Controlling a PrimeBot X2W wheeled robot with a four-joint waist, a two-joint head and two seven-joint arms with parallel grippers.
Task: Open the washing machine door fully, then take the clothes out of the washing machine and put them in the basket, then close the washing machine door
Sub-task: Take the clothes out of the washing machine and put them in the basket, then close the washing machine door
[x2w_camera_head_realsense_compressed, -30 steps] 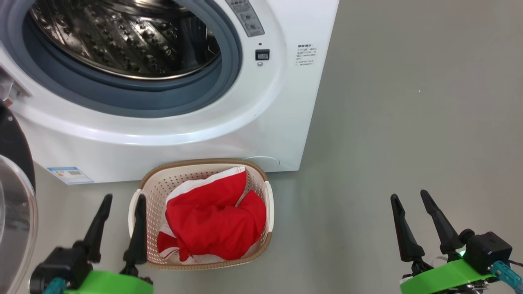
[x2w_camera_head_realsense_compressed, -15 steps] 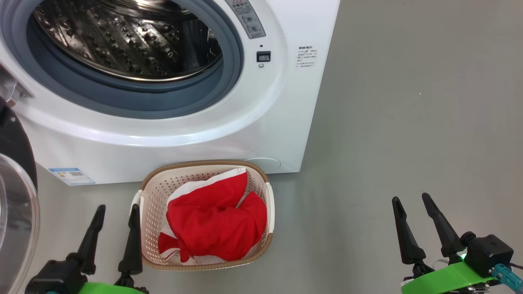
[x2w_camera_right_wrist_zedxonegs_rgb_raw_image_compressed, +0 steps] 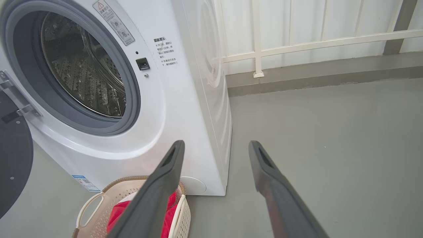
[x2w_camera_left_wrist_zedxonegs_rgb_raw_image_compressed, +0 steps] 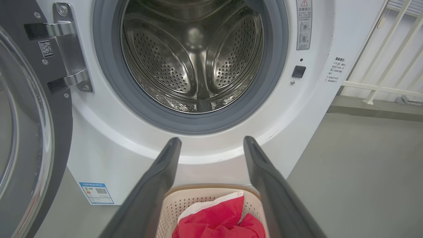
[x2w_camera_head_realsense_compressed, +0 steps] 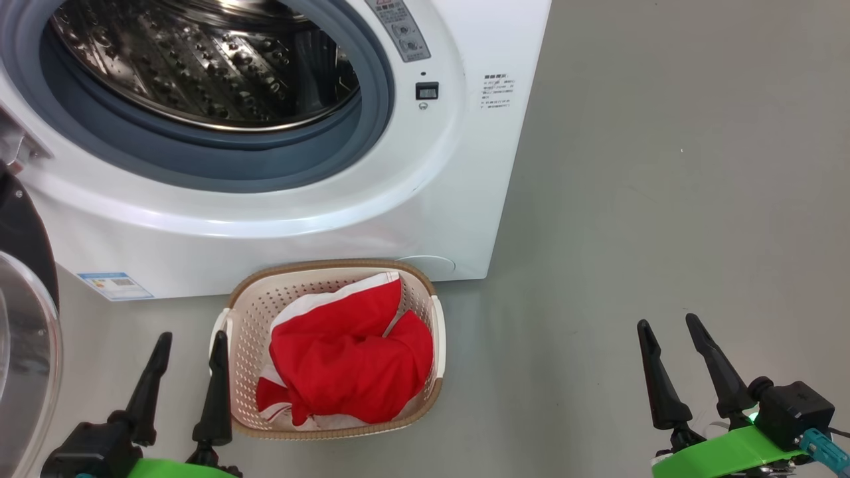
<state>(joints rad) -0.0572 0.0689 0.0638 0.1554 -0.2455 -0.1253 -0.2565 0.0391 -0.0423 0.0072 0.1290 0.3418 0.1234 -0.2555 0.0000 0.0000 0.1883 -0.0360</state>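
Inside basket, red clothes, washing machine drum bare

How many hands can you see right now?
2. The left hand is at lower left beside the basket, the right hand at lower right over the floor; both open.

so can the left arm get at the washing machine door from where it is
Probably yes. The washing machine door stands swung open just to the left of the open left gripper, with only floor between them; the basket sits on the gripper's other side, out of the way.
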